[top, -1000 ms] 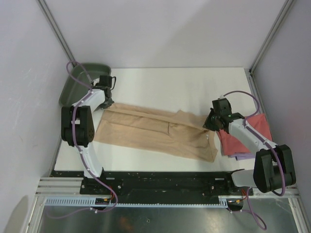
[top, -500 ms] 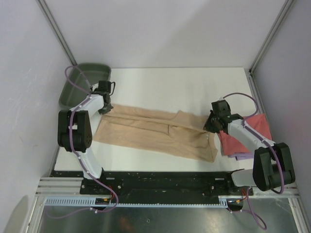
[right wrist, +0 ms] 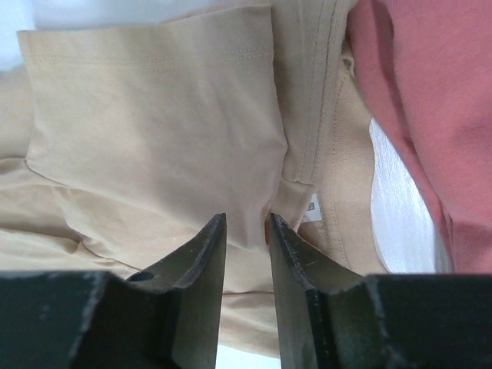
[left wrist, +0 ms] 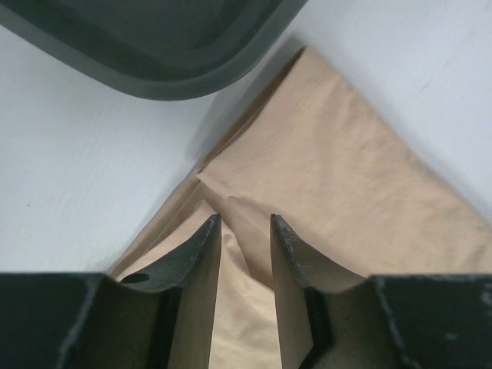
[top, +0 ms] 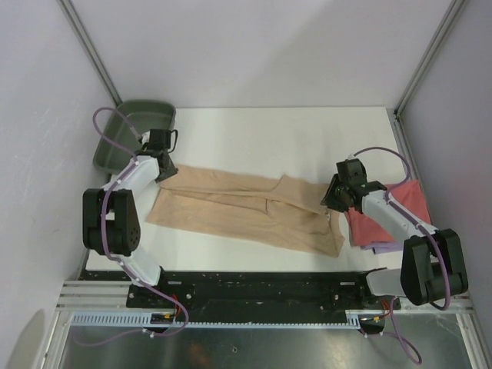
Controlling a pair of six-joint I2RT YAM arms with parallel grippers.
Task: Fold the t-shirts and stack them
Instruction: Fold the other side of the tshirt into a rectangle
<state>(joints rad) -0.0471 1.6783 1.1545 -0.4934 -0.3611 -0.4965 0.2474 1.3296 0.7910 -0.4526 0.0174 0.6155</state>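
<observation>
The tan t-shirt (top: 246, 207) lies folded into a long strip across the table's middle. My left gripper (top: 164, 164) is at its far left corner, jaws part open above the tan cloth (left wrist: 330, 169). My right gripper (top: 332, 200) is at the collar end, jaws opening over tan cloth (right wrist: 154, 131) beside the collar and label (right wrist: 246, 217). The coral-red t-shirt (top: 411, 198) lies folded at the right, on the pale lavender one (top: 382, 248); its edge shows in the right wrist view (right wrist: 419, 100).
The dark green tray (top: 115, 146) stands at the far left corner, just beyond my left gripper; its rim (left wrist: 177, 73) is close above the fingers. White walls and metal frame posts enclose the table. The arm bases sit at the near edge.
My left gripper has opened above the shirt's far left corner and its elbow has swung left. My right gripper has barely moved. The shirt lies as before.
</observation>
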